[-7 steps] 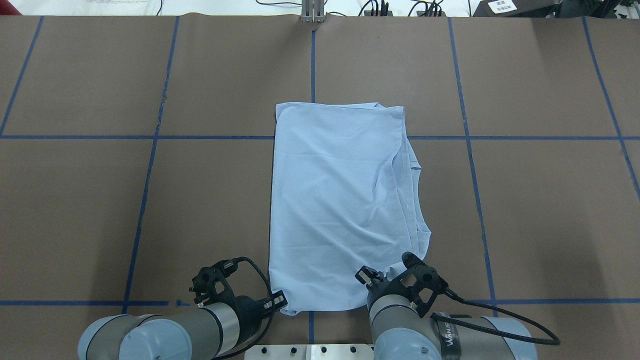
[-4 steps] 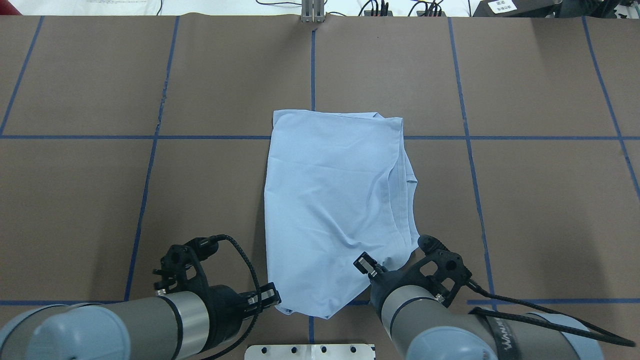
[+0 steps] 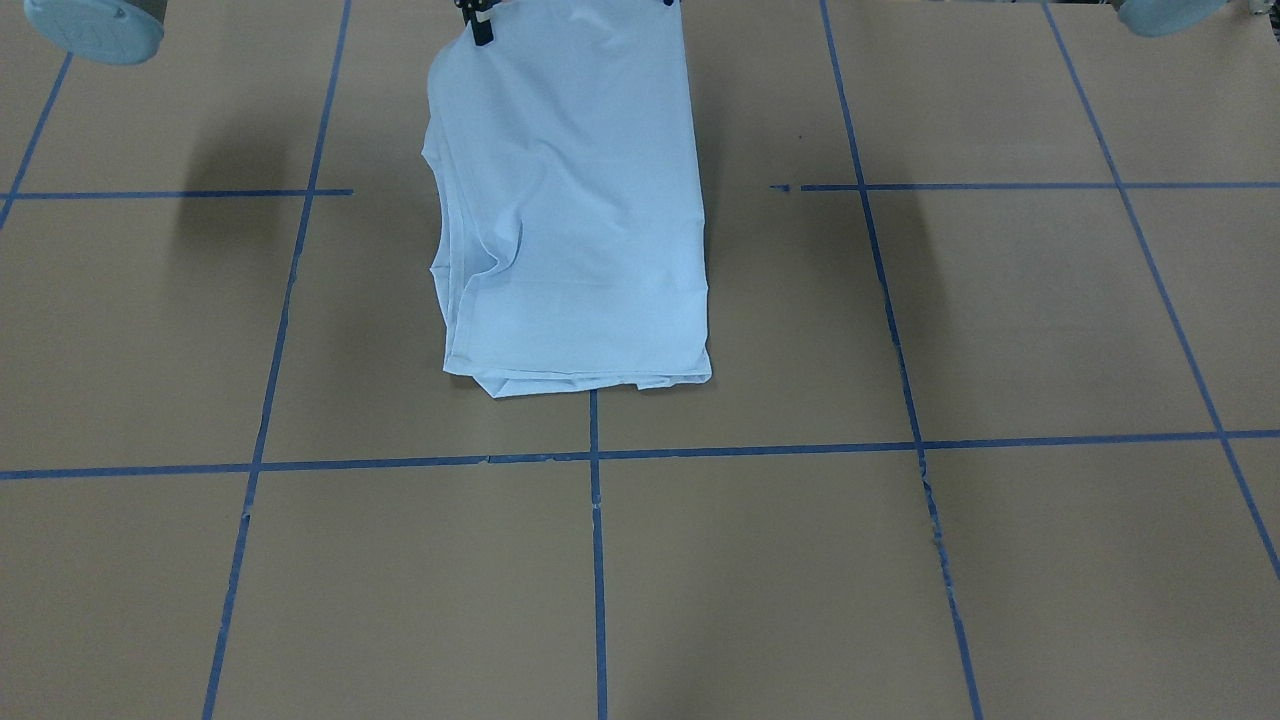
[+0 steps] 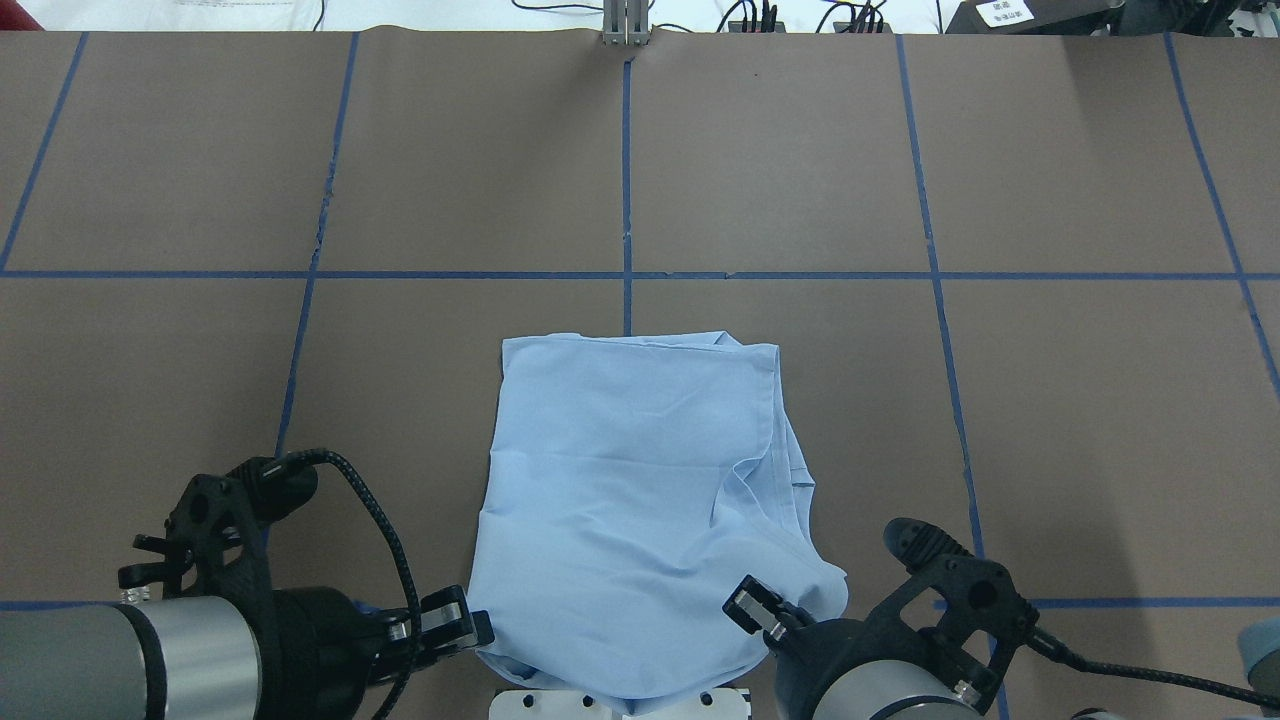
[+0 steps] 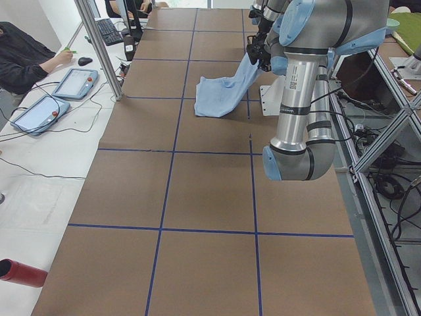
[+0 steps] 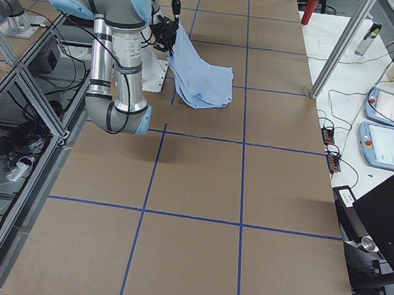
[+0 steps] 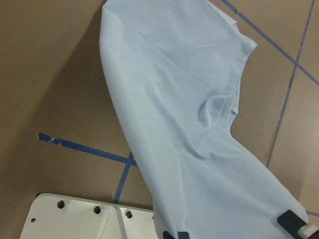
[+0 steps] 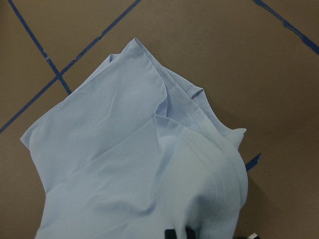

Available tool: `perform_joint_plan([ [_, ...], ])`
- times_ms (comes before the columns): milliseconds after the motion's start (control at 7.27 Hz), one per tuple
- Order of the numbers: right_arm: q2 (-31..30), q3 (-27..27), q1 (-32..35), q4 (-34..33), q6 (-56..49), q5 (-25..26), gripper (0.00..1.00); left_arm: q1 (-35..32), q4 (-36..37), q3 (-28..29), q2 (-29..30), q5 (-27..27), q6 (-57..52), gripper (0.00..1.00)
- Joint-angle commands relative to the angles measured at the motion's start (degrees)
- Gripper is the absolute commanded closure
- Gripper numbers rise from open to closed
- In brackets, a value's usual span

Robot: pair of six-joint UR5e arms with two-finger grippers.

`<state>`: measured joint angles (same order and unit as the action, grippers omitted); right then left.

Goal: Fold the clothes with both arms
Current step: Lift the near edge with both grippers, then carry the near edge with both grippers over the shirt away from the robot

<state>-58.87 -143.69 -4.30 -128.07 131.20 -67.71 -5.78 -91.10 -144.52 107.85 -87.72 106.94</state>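
Two tools hold the near edge of a light blue shirt up off the brown surface, one at each corner. The left tool is clamped on the near left corner, its jaws closed down with only cloth between them. The right tool grips the near right corner, where hems and a folded-in sleeve bunch together.

Each wrist camera shows little of its own tool. A black fingertip peeks out at the bottom edge of the left view, pressed against the cloth, and another does the same in the right view.

Seen from both ends of the surface, the shirt slopes down from the tools. Its far part lies flat, and the far hem stops short of the blue tape line that crosses the surface. Between the two tools the near edge sags over a white plate at the robot's base.

The cloth is folded lengthwise, with smooth fabric on the robot's left side and stacked edges on its right. A person's dark sleeve reaches toward tablets on the white bench beside the surface.
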Motion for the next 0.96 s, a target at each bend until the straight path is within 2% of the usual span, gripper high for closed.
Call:
perform_joint_plan([
  [0, 0.95, 6.10, 2.00, 0.70, -1.21, 0.29, 1.00, -2.20, 0.48, 5.97, 1.73, 0.09, -3.29, 1.00],
  [413, 0.78, 20.86, 10.43, 14.91, -8.75, -0.23, 1.00, -7.92, 0.13, 15.02, 5.07, 0.00, -7.61, 1.00],
  [550, 0.78, 26.48, 13.59, 21.48, -10.60, -0.49, 1.00, -9.41, -0.05, 17.84, 6.22, -0.08, -8.23, 1.00],
  [688, 1.04, 30.89, 16.14, 26.68, -13.58, -1.54, 1.00, -10.99, -0.13, 19.95, 7.19, -0.09, -9.54, 1.00],
  [826, 1.04, 33.10, 18.34, 28.64, -14.74, -3.29, 1.00, -13.01, -0.22, 22.41, 8.41, -0.09, -11.64, 1.00],
])
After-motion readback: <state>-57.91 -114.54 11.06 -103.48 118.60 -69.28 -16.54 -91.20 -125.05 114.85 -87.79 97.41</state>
